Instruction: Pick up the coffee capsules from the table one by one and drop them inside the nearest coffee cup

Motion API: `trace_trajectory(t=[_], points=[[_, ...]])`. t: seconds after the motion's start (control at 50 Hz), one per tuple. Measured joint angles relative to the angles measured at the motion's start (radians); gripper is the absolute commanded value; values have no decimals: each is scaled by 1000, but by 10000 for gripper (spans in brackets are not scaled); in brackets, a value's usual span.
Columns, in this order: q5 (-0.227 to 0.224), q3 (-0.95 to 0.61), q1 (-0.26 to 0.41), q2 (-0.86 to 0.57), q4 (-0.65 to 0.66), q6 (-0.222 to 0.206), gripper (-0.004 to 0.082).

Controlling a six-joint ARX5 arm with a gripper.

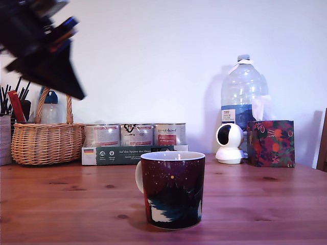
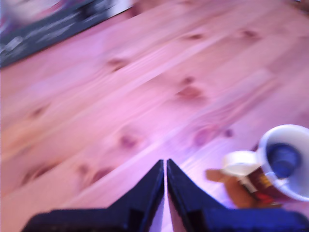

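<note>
While the black gripper (image 2: 165, 166) is seen in the wrist view with its two tapered fingers (image 2: 145, 193) pressed together at the tips, nothing is held between them, and it is raised above the brown wooden counter (image 2: 120, 96) with its grain and dark knots. The same gripper (image 1: 76, 92) is shown blurred at the upper corner on the exterior view's left, well above the counter (image 1: 265, 204). The large dark maroon mug with a starry night-sky print, white interior and white handle (image 1: 172, 190) is placed upright near the front middle of the counter in the exterior view. Inside the mug (image 2: 285, 164), a small dark navy-blue coffee capsule (image 2: 283, 159) is visible in the wrist view, lying at the bottom. Behind the mug, three silver tins (image 1: 136, 135) are lined up on a dark green flat box (image 1: 127, 154). A woven wicker basket (image 1: 47, 143) is set at the exterior view's left, and a white round camera (image 1: 229, 144), a clear plastic water bottle (image 1: 243, 92) and a patterned floral box (image 1: 271, 144) are grouped at its right.
</note>
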Motion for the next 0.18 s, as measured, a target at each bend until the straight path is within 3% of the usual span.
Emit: trace_trajectory(t=[0.18], points=[[0,-94,80,-118,14,-6,-20]])
